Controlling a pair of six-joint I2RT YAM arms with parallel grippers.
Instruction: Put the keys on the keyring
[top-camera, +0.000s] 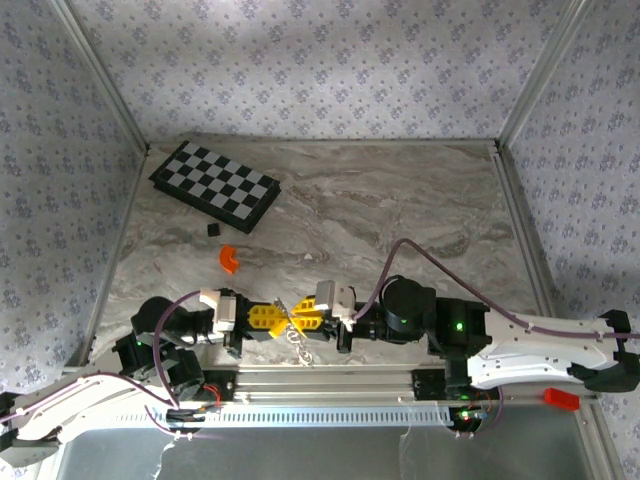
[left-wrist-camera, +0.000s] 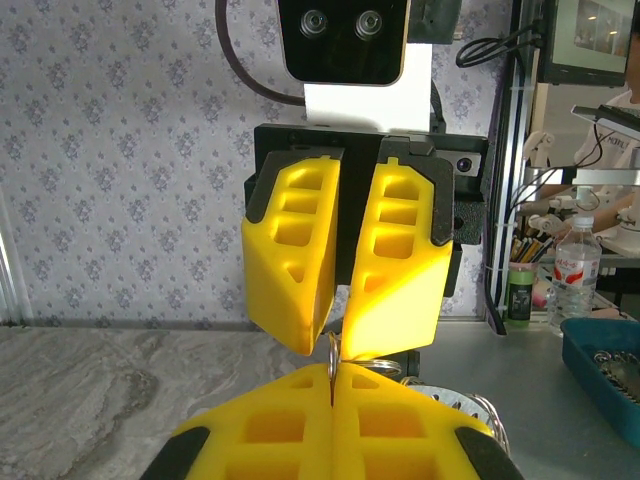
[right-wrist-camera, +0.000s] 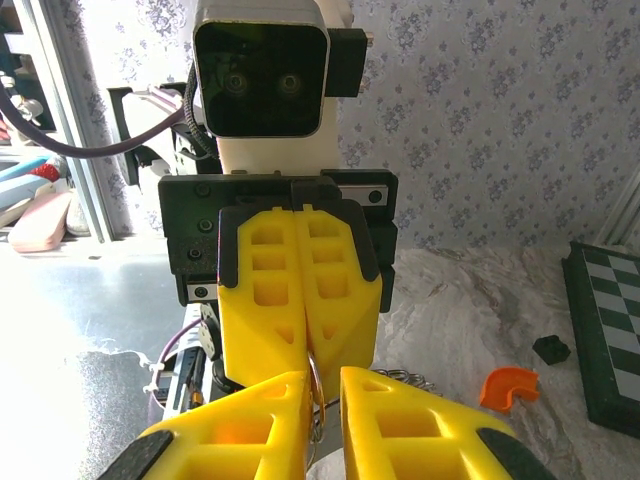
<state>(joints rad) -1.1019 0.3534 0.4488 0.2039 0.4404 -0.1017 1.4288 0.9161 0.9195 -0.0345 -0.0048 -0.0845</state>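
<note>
Both grippers meet tip to tip over the table's near edge. My left gripper (top-camera: 283, 318) (left-wrist-camera: 332, 388) is shut on the thin silver keyring (left-wrist-camera: 331, 354) (right-wrist-camera: 316, 396), held edge-on between its yellow fingers. My right gripper (top-camera: 298, 317) (right-wrist-camera: 323, 388) faces it, its fingers a small gap apart. The ring stands in that gap against one finger. More silver loops of the keyring hang below the fingers (top-camera: 298, 342) and show behind them (right-wrist-camera: 402, 378). The keys are out of view.
A black-and-white checkerboard (top-camera: 215, 185) lies at the back left. An orange curved piece (top-camera: 230, 259) and a small black piece (top-camera: 211, 230) sit between it and the grippers. An aluminium rail (top-camera: 330, 385) runs along the near edge.
</note>
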